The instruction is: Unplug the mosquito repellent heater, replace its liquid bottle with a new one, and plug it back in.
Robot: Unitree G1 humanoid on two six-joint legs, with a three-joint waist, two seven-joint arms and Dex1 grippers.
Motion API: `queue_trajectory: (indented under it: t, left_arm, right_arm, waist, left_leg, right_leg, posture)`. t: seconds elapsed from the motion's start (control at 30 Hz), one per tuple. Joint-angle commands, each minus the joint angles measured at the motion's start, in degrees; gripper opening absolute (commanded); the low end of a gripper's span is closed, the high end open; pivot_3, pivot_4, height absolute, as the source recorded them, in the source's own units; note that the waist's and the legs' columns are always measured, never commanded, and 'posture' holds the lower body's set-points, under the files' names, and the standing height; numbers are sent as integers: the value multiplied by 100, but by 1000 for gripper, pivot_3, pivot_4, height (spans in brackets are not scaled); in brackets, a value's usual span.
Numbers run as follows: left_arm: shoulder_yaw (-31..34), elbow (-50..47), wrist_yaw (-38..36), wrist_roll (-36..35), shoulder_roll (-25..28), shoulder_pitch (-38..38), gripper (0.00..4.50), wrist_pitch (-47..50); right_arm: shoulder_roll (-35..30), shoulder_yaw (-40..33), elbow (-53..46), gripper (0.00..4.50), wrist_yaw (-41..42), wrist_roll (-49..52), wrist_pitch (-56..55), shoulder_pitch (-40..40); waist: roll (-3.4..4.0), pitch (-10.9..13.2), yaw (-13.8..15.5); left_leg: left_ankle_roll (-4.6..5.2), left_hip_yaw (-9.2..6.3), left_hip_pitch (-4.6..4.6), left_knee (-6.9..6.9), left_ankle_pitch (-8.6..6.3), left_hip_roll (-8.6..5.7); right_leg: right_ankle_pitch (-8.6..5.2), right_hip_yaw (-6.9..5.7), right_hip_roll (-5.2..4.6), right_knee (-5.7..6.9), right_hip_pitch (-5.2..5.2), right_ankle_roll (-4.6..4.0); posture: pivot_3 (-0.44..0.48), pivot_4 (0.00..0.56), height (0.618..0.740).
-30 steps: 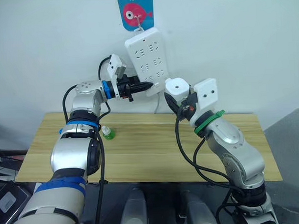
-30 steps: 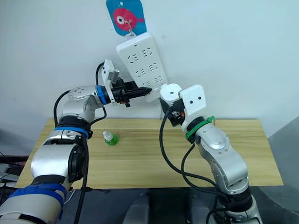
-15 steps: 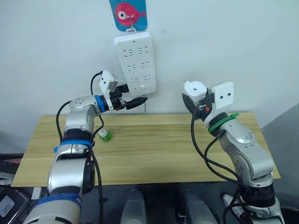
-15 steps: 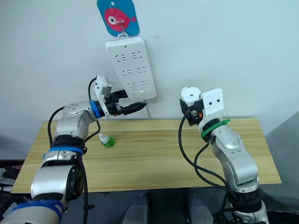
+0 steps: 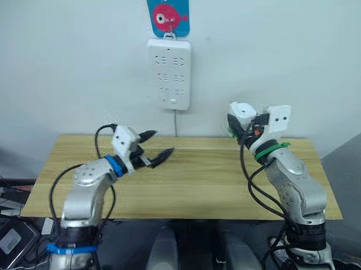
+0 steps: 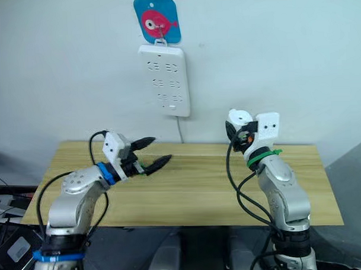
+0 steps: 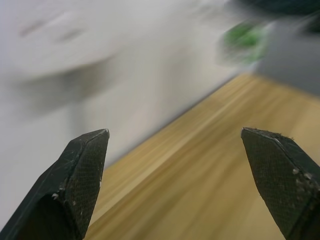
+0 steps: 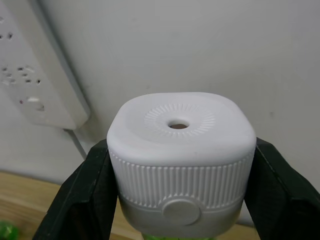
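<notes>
Heater (image 8: 180, 165) is unplugged and clamped in the right claw (image 5: 242, 128), left claw (image 5: 152, 148) hangs wide open near the table's (image 5: 200, 187) back edge, so swapping its bottle is next.

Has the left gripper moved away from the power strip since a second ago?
Yes. The left gripper, open, was up at the power strip on the wall; it has moved away from it and a little lower, still well above the table.

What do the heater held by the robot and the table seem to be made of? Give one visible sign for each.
The mosquito repellent heater, clamped in the right gripper, looks like matte white moulded plastic: fine ribs ring its side and vent hole. The table looks like pale wood or a wood-look laminate, with long grain streaks; which one is unclear.
</notes>
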Motion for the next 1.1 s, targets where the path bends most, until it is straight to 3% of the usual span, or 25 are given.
queue_trajectory:
  t: [0.03,0.23,0.43,0.77,1.1]
  left_arm:
    - [-515,-213,116,74,-283,-171,4473,-289]
    - [-1088,1092,456,563,-1247,-697,4473,-1482]
    - [-1244,2162,867,750,-2133,-1168,4473,-2241]
    - [-1204,3147,1167,918,-2572,-1661,4473,-2901]
    - [-1270,3108,1272,895,-2657,-1595,4473,-2917]
  right_arm:
    - [282,-1013,-21,2965,-446,1562,703,-251]
    - [273,-2128,220,2965,-1781,4385,1416,-439]
    - [-106,-1964,73,2965,-2757,5931,1266,-233]
    - [-437,-1175,-364,2965,-3649,6838,341,-12]
    - [-845,-706,-479,2965,-3776,7097,-293,147]
  waist:
    - [6,3,11]
    - [23,10,2]
    - [31,9,-55]
    - [32,8,-297]
    - [33,8,-313]
  left_leg:
    - [0,1,4,1,0,0]
    - [3,1,6,-4,-1,0]
    - [8,2,3,-10,-4,0]
    - [8,-3,1,-5,-3,-2]
    - [8,-3,-1,-5,-3,-3]
  right_leg:
    - [1,2,0,0,3,1]
    - [2,5,7,-4,3,0]
    - [1,8,9,-7,1,1]
    - [1,8,11,-6,3,3]
    - [0,8,11,-7,2,4]
  posture:
    - [319,236,740]
    - [279,244,740]
    - [253,247,740]
    - [240,226,740]
    - [233,217,740]
